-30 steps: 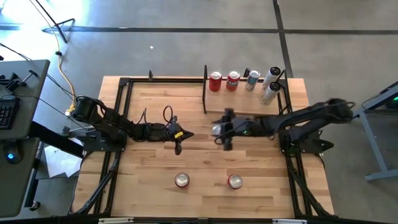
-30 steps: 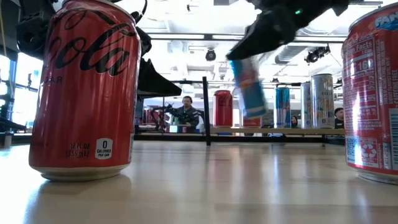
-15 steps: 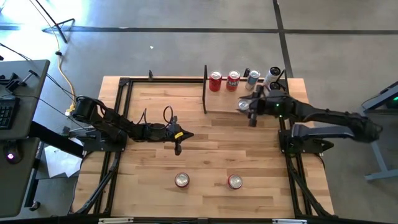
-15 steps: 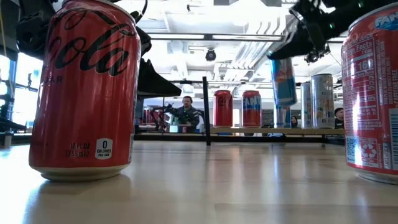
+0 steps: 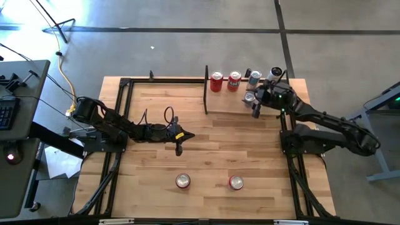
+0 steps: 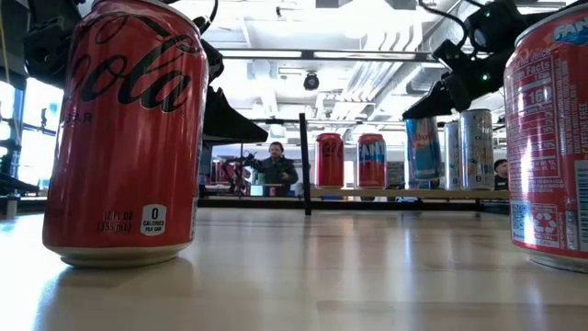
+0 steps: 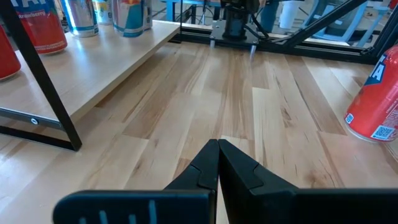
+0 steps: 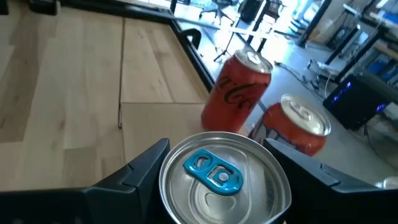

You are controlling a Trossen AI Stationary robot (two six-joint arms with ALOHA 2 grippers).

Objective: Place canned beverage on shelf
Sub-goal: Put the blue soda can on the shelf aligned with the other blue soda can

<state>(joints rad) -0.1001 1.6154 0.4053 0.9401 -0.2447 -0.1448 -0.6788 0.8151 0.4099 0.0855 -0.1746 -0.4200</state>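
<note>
right hand (image 5: 252, 105) holds can (image 6: 423, 147) upright over shelf (image 6: 395, 194).

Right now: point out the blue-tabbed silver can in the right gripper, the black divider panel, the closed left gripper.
blue-tabbed silver can (image 8: 221, 180), right wrist view, lid.
black divider panel (image 5: 206, 90), high view, top edge.
left gripper (image 7: 218, 163), left wrist view, fingertips.

I count five cans (image 5: 216, 82) at the shelf (image 5: 231, 103) and two red cans (image 5: 182, 181) well in front of it.

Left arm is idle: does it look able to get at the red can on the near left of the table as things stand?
Probably yes. The left gripper, shut, hangs over bare table, and nothing stands between it and the red can in the high view.
</note>
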